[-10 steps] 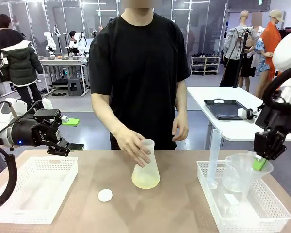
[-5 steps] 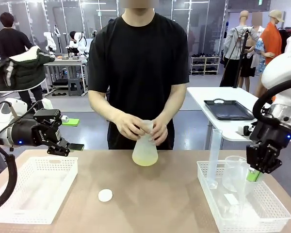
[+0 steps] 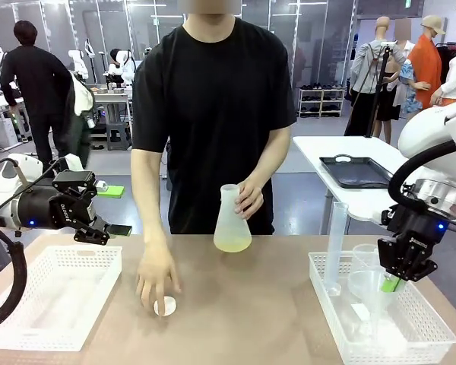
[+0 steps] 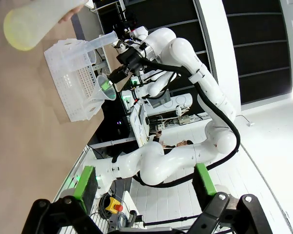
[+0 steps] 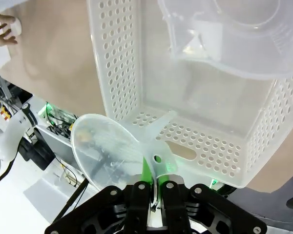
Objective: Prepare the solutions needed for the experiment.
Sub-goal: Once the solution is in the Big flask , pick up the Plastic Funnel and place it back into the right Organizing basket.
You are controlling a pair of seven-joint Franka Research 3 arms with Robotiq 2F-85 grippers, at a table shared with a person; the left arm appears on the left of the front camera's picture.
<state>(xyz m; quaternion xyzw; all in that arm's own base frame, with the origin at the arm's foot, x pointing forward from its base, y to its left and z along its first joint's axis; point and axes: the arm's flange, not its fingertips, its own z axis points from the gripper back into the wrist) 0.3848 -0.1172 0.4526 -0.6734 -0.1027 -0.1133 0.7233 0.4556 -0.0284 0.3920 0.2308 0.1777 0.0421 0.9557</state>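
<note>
Capping seems in hand: the person steadies the flask (image 3: 232, 220) of solution (image 3: 232, 244) at the middle of the counter (image 3: 273, 319), with a hand (image 3: 156, 280) on the cap (image 3: 167, 307). The right end effector (image 3: 394, 284) pinches the funnel (image 5: 105, 146) over the basket (image 3: 435, 328) and next needs to release it; the left end effector (image 3: 115, 211) gapes wide.

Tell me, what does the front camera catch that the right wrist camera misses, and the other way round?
Front view: a hand holding the flask of pale yellow-green solution, the left basket and the open left pincer. Right wrist view: a close look at the right pincer shut on the funnel by its tab. Both: the right basket, the beaker, and the person's other hand on the white cap.
</note>
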